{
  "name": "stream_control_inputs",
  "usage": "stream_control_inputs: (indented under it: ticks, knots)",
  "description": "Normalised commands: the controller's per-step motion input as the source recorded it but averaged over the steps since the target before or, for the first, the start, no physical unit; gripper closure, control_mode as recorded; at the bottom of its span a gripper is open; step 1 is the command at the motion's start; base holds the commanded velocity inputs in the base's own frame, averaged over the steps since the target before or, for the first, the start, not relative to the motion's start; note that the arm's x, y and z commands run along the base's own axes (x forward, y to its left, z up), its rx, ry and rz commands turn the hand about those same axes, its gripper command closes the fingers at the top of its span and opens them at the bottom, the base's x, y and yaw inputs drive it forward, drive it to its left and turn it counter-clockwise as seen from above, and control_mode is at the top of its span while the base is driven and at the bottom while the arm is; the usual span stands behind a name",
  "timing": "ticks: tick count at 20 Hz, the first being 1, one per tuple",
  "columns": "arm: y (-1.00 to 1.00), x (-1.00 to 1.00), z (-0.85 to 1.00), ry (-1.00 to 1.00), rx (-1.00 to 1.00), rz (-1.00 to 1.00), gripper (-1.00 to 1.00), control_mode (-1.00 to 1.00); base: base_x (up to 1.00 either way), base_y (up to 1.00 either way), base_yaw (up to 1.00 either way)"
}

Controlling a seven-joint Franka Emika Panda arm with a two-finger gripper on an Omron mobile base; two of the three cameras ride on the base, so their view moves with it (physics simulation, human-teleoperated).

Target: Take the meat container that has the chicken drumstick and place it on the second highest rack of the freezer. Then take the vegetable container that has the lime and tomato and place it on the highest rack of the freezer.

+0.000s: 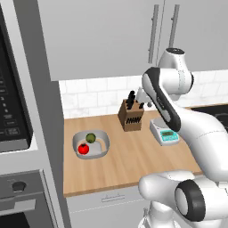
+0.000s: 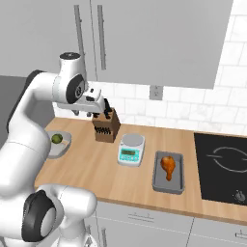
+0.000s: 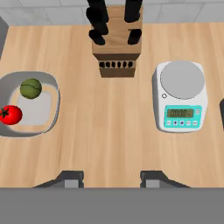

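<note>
Claw [image 3: 112, 178] hanging above bare counter [image 3: 109, 131], jaws standing apart, gripping nothing, touching nothing; knife block [image 3: 116, 41] far ahead.

Count on the tabletop [image 2: 96, 169]: 2 containers, 1 vegetable container [image 1: 100, 150] and 1 meat container [image 2: 157, 182]. Veg one holds 2 items: 1 lime [image 1: 91, 137], 1 tomato [image 1: 83, 148]. Meat one holds 1 chicken drumstick [image 2: 168, 165]. Also 1 knife block [image 2: 106, 129], several dark handles, exact number can't tell, and 1 kitchen scale [image 2: 131, 149]. 1 cooktop [image 2: 222, 166]
</note>
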Motion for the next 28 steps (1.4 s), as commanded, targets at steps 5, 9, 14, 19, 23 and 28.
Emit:
stream_control_inputs:
  ticks: [5,9,14,19,23,28]
  knots:
    - [-0.05,-0.34,0.00,0.00,0.00,-0.03,-1.00,-1.00,0.00,0.00,0.00]
    - [-0.90,-0.32,-0.04,0.04,0.06,-0.40,-1.00,-1.00,0.00,0.00,0.00]
    - [-1.00,-0.11,-0.10,0.12,0.17,-0.54,-1.00,-1.00,0.00,0.00,0.00]
    - [-1.00,0.00,-0.21,0.14,0.13,-0.59,-1.00,-1.00,0.00,0.00,0.00]
    - [-0.99,-0.01,-0.30,0.11,0.14,-0.65,-1.00,-1.00,0.00,0.00,0.00]
    - [-0.91,-0.05,-0.52,0.01,0.18,-0.54,-1.00,-1.00,0.00,0.00,0.00]
